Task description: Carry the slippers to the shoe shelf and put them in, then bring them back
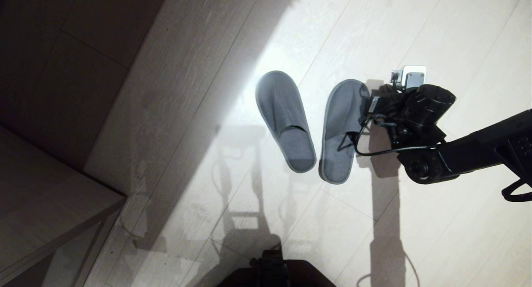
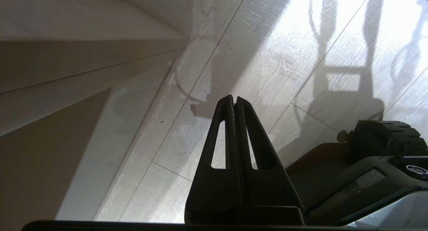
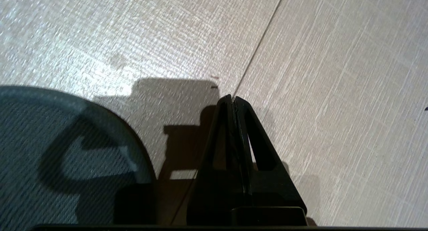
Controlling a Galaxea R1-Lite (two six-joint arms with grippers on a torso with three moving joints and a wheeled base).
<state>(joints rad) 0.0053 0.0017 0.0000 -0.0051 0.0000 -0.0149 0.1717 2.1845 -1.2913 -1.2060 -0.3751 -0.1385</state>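
Two slippers (image 1: 307, 125) | right one's edge behind right gripper (image 3: 233, 99)

Head view steeply down; both wrist views low over floor (image 1: 415, 237).

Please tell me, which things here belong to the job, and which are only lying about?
Belong to the job:
- slippers, side by side on the floor
- right hand, shut, empty, beside one slipper
- wooden unit, at the left

Only about:
- left hand, shut, parked
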